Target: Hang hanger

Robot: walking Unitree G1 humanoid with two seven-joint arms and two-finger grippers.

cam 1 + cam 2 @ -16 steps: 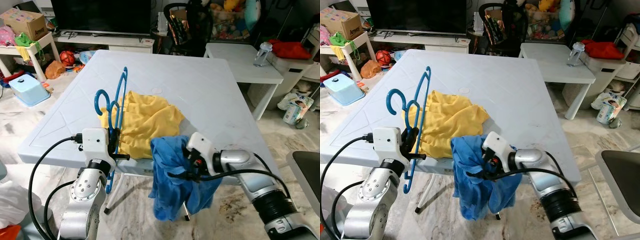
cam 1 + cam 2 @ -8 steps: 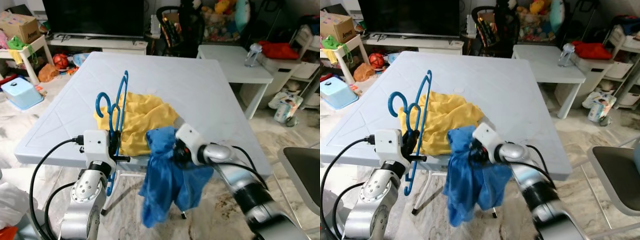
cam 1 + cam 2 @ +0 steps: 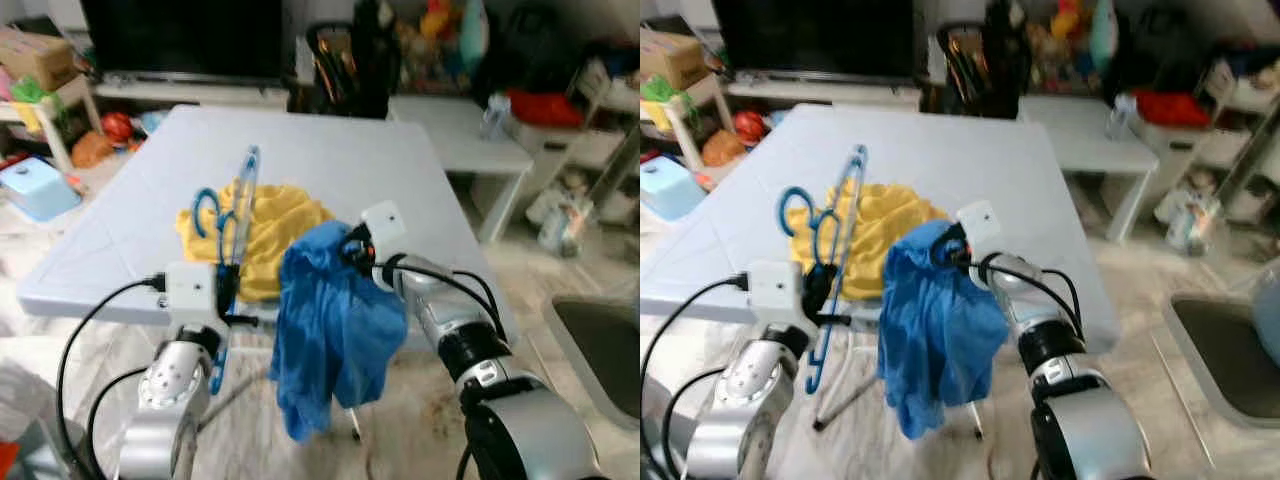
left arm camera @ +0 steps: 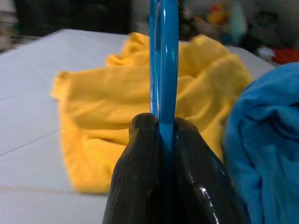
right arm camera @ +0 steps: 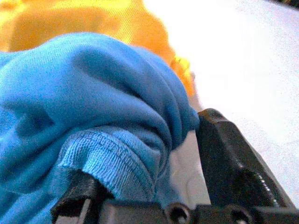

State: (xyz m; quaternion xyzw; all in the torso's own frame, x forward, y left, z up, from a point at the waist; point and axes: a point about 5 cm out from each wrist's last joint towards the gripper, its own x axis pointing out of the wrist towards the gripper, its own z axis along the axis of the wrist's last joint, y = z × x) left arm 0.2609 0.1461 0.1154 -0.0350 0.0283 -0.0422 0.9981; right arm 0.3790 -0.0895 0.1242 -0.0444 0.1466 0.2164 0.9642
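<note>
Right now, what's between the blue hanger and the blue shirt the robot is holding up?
In the left eye view, the yellow cloth lies on the table behind the gap between the blue hanger and the blue shirt.

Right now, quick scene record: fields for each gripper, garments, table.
left gripper: shut on the blue hanger, held upright at the table's near edge
right gripper: open, with one finger under the blue garment, which hangs down past the table edge
yellow garment: lying crumpled on the table, behind the hanger
table: white, far half bare
hanger in garment: not yet
</note>
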